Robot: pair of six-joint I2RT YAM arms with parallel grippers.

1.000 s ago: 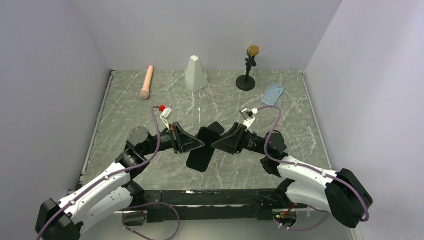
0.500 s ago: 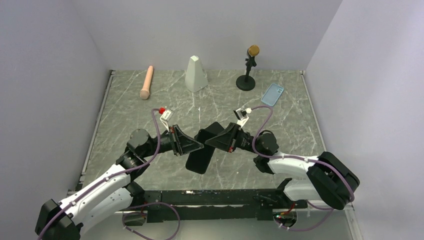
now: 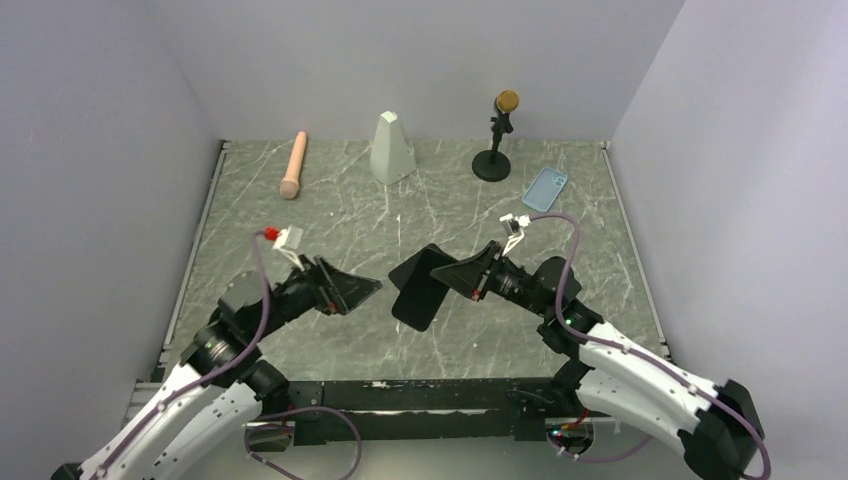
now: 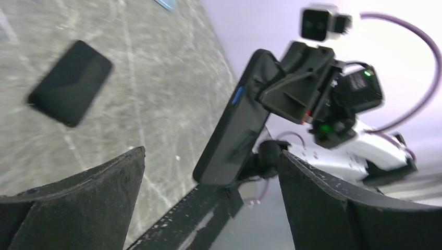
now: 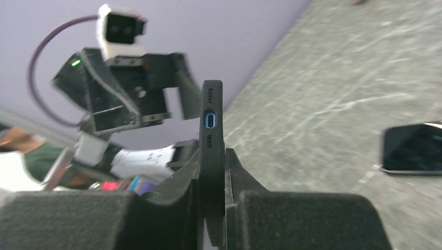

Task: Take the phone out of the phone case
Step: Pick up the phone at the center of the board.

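Observation:
The light-blue phone case (image 3: 546, 188) lies flat at the back right of the table, far from both arms; a sliver of the phone case (image 4: 167, 4) shows at the top of the left wrist view. My right gripper (image 3: 441, 277) is shut on a black phone (image 3: 413, 303), held off the table. The right wrist view shows this phone (image 5: 212, 130) edge-on, port end up, pinched between my right gripper (image 5: 212, 161) fingers. My left gripper (image 3: 372, 288) is open and apart from that phone (image 4: 234, 125), to its left. My left gripper (image 4: 211, 153) holds nothing.
A second black phone (image 3: 428, 257) lies flat on the table just behind the held one, and shows in both wrist views (image 4: 70, 83) (image 5: 414, 148). At the back stand a beige roller (image 3: 293, 166), a white cone-shaped block (image 3: 391, 148) and a small microphone on a stand (image 3: 497, 140).
My left gripper has opened, let go of the black phone and pulled back to the left. The right gripper has closed on the phone and shifted it slightly right.

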